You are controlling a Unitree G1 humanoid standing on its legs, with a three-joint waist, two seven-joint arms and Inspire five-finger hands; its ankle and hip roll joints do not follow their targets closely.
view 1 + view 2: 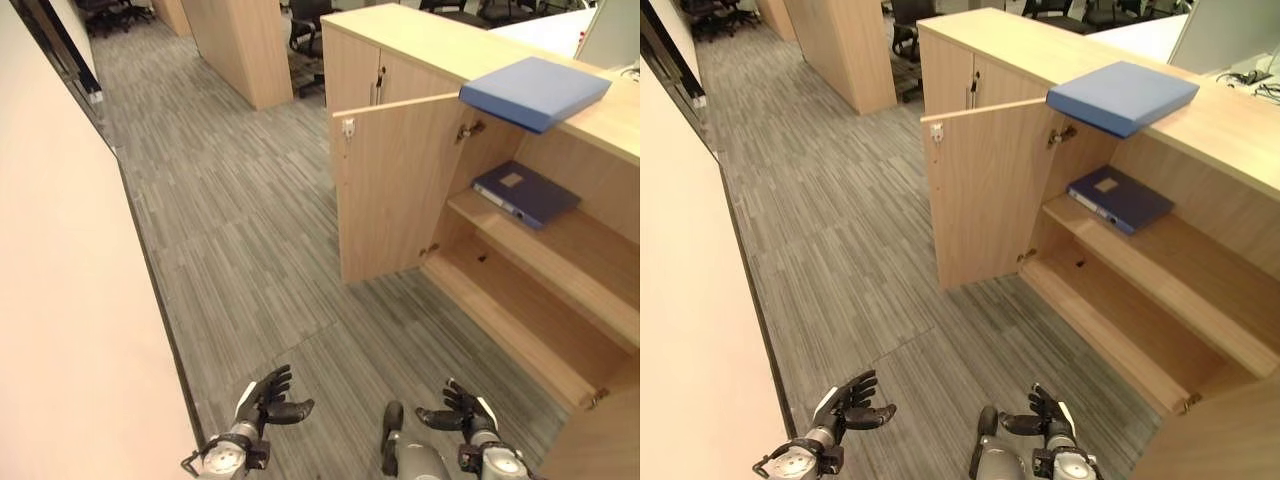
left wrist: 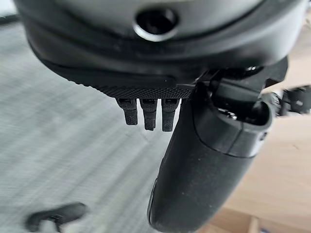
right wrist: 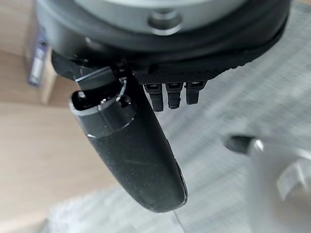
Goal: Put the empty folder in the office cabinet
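A: Grey striped carpet (image 1: 240, 230) covers the floor, with a pale wall (image 1: 60, 300) running along the 9 o'clock side. What's low in the head view?

B: Left hand (image 1: 268, 396) at about 7 o'clock, low over the carpet. Fingers loosely spread, thumb out, holding nothing. Its wrist view agrees: the fingers hang relaxed, carpet past them.

A: Right one?

B: Right hand (image 1: 462, 408) at about 5 o'clock, same posture: relaxed, empty, thumb pointing toward the left hand. Well apart from the cabinet contents.

A: Cabinet?

B: Office cabinet (image 1: 560, 290) in light wood fills 1 to 4 o'clock. Its door (image 1: 395, 185) stands swung out toward centre frame, edge-on to the opening. Inside, an upper shelf (image 1: 560, 250) and a bottom board (image 1: 520, 325).

A: Where's the folder?

B: Blue folder (image 1: 535, 90) lies flat on the cabinet top (image 1: 440, 40) at about 1 o'clock, its front corner overhanging the edge above the opening. Neither hand is near it.

A: Anything on the shelves?

B: Dark blue binder (image 1: 525, 192) lies flat on the upper shelf, below the folder, toward the hinge side. Can't tell if it touches the back wall.

A: Background?

B: At 12 o'clock, another wooden unit (image 1: 240, 45) stands on the carpet; an office chair (image 1: 305, 35) is just beside it.
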